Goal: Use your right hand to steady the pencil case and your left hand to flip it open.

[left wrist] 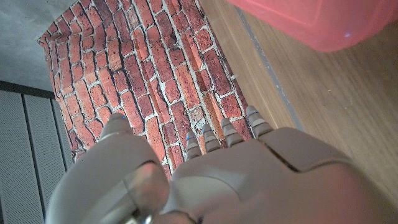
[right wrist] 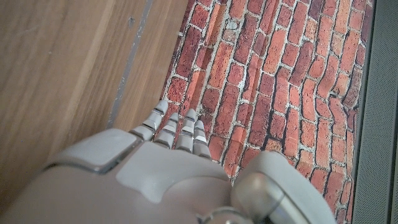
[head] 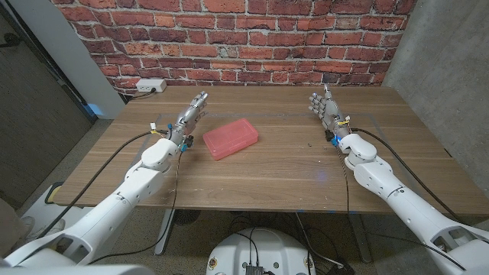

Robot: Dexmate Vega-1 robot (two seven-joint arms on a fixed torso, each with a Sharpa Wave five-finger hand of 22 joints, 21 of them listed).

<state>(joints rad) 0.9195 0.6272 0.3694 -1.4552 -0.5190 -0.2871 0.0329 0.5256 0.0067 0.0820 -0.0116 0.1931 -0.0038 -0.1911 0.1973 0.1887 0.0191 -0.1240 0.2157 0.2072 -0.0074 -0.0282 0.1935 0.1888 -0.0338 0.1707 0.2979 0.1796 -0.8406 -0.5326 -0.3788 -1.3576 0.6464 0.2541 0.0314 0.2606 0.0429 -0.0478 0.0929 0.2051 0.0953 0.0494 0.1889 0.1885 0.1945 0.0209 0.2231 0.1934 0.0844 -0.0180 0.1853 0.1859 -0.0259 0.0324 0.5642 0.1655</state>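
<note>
nothing of the task looks done yet: the pencil case point(head: 230, 138) lies closed on the counter point(head: 290, 172), and neither hand touches it. the left hand point(head: 190, 116) stands just beside it, fingers straight and spread, holding nothing; the case sits close off its inner side. the right hand point(head: 326, 108) waits well apart, fingers spread and empty. steadying and flipping both remain.
</note>
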